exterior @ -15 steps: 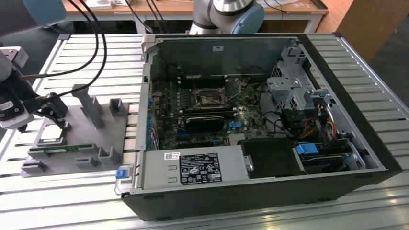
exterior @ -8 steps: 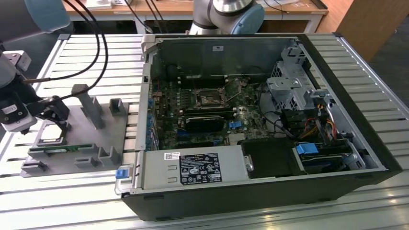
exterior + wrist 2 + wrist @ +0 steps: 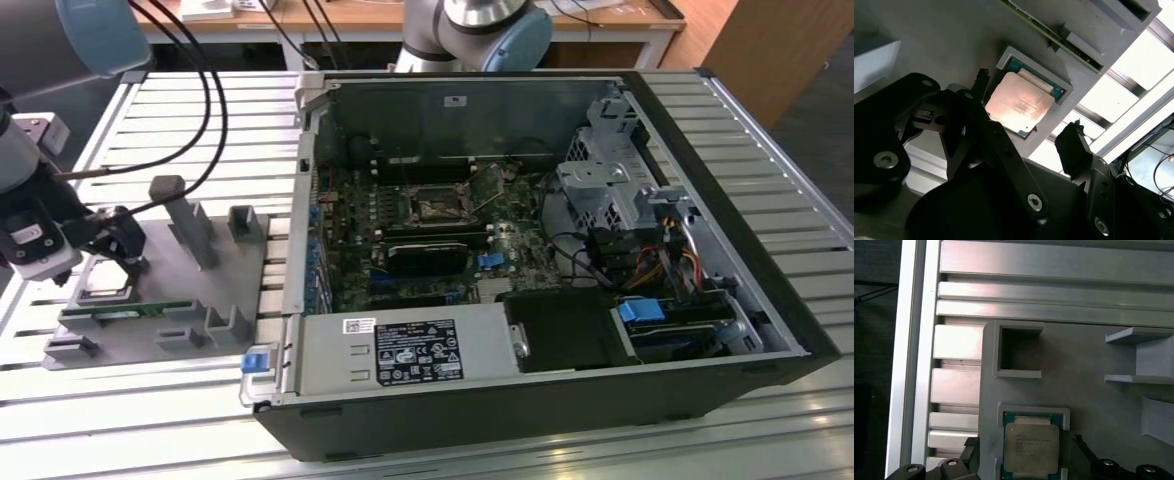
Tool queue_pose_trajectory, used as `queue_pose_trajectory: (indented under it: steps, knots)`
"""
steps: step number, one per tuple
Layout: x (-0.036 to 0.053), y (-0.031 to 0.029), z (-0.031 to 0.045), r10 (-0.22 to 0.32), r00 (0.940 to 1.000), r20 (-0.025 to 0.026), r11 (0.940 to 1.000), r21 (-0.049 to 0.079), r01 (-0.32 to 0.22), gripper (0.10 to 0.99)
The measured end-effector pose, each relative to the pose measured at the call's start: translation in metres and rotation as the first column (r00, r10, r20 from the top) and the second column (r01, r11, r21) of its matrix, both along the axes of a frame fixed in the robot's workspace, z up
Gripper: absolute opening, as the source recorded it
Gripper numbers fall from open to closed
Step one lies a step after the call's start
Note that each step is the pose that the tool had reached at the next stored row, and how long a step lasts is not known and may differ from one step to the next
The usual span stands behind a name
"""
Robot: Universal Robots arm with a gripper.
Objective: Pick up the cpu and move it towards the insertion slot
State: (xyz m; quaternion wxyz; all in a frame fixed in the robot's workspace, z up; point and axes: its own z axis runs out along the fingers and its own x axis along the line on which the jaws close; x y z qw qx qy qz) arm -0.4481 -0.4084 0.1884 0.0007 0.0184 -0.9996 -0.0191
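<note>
Step judged: pick-up approach, nothing lifted | gripper (image 3: 127, 262) at exterior view's left hung over grey tray (image 3: 200, 288), fingers spread, empty | cpu (image 3: 1019, 102) sat in its tray recess, flanked by fingertips, untouched | insertion slot (image 3: 438, 205) lay well apart rightward, inside open computer case (image 3: 534, 410) | next move likely called for closing squarely on the chip's edges.

One cpu (image 3: 1031, 447), one insertion slot (image 3: 437, 204), one grey tray (image 3: 1094, 405), one memory stick (image 3: 127, 311), one computer case (image 3: 534, 405), one gripper (image 3: 1026, 106)
</note>
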Motion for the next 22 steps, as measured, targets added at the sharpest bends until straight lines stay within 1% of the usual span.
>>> queue_pose_trajectory:
  steps: [3, 5, 6, 14, 22]
  knots:
    - [0.0, 0.0003, -0.0012, 0.0, 1.0, 0.0, 1.0, 0.0, 0.0, 0.812]
    - [0.0, 0.0007, -0.0018, 0.0, 1.0, 0.0, 1.0, 0.0, 0.0, 0.796]
    - [0.0, 0.0009, -0.0021, 0.0, 1.0, 0.0, 1.0, 0.0, 0.0, 0.729]
    - [0.0007, 0.0014, -0.0045, 0.0, 1.0, 0.0, 1.0, 0.0, 0.0, 0.729]
    - [0.0048, 0.0014, -0.0059, 0.0, 1.0, 0.0, 1.0, 0.0, 0.0, 0.729]
